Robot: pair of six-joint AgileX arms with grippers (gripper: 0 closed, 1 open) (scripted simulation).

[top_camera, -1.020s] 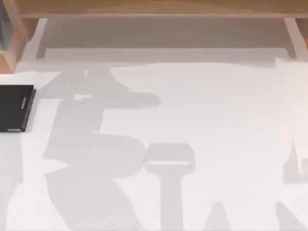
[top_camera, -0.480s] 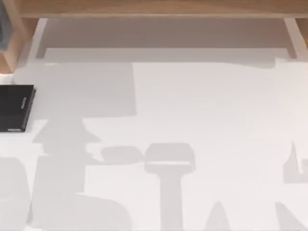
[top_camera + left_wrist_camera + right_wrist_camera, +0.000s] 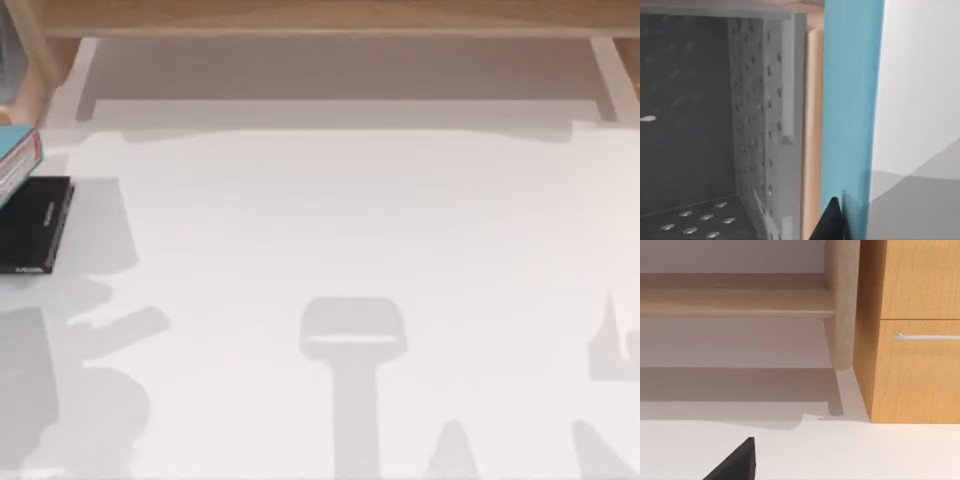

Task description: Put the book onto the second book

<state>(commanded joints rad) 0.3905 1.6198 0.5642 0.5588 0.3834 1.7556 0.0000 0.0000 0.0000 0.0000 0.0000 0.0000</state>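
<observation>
Top view: at the table's left edge, the teal book (tilted, white pages showing) overlaps the black book's far end. The left gripper is grasping the teal book; the right gripper is grasping nothing.

Bright, even light falls on the white surface, casting soft grey arm shadows toward its near edge. The perforated bin looks dim, perhaps shaded. No glare shows.
</observation>
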